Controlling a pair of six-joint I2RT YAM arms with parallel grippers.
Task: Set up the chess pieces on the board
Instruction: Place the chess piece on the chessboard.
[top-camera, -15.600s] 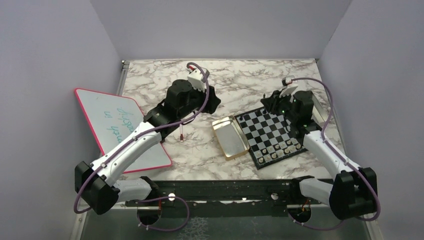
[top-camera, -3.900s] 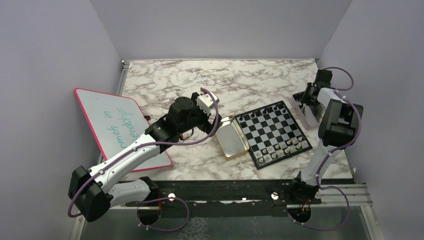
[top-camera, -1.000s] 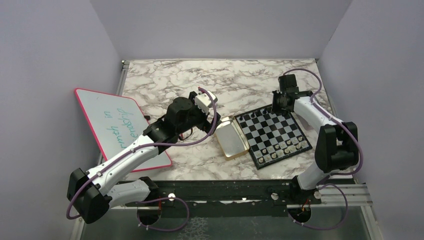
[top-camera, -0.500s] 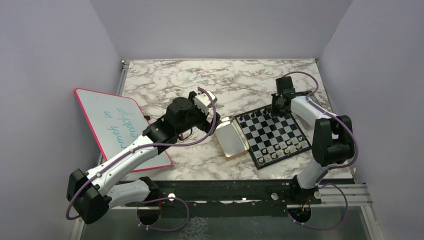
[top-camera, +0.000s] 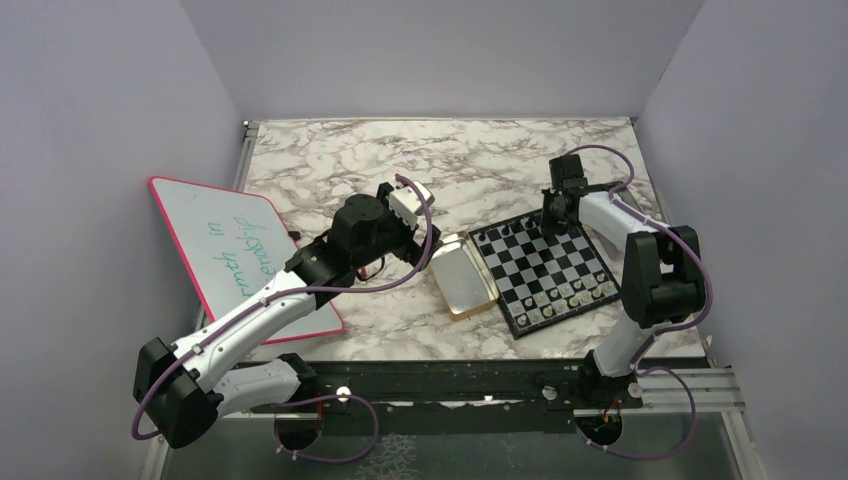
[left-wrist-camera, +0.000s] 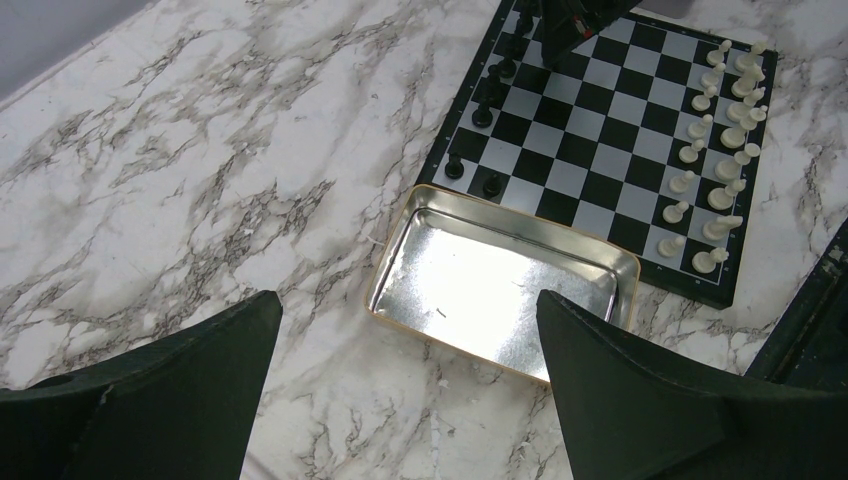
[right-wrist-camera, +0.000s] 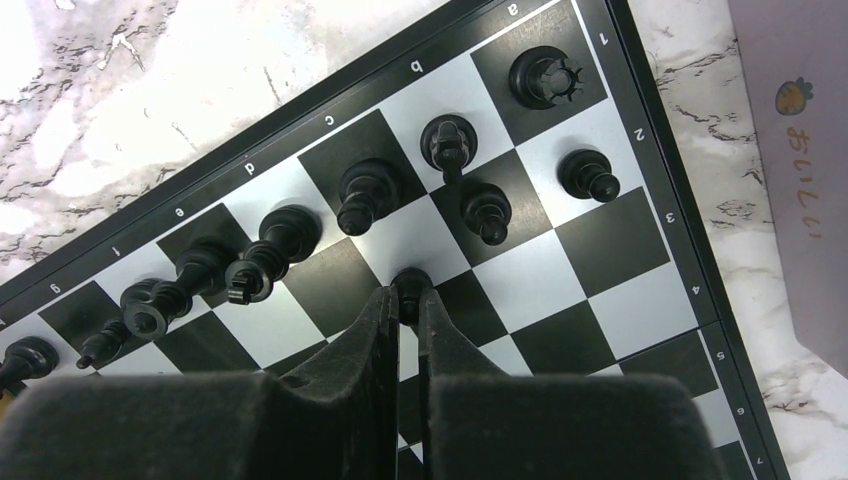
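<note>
The small chessboard lies right of centre on the marble table. Pale pieces fill its near edge and black pieces stand along its far edge. My right gripper is shut on a black pawn just above the board, beside several black pieces standing in the back rows; it shows in the top view over the board's far corner. My left gripper is open and empty above the marble, just off the gold tin's far left corner.
The empty gold tin lies against the board's left side. A pink-rimmed whiteboard lies at the left under my left arm. A pale pink box sits right of the board.
My right gripper has swung from the table's far right edge to the board's far corner and come down with the black pawn. My left arm has moved a little down and sideways.
</note>
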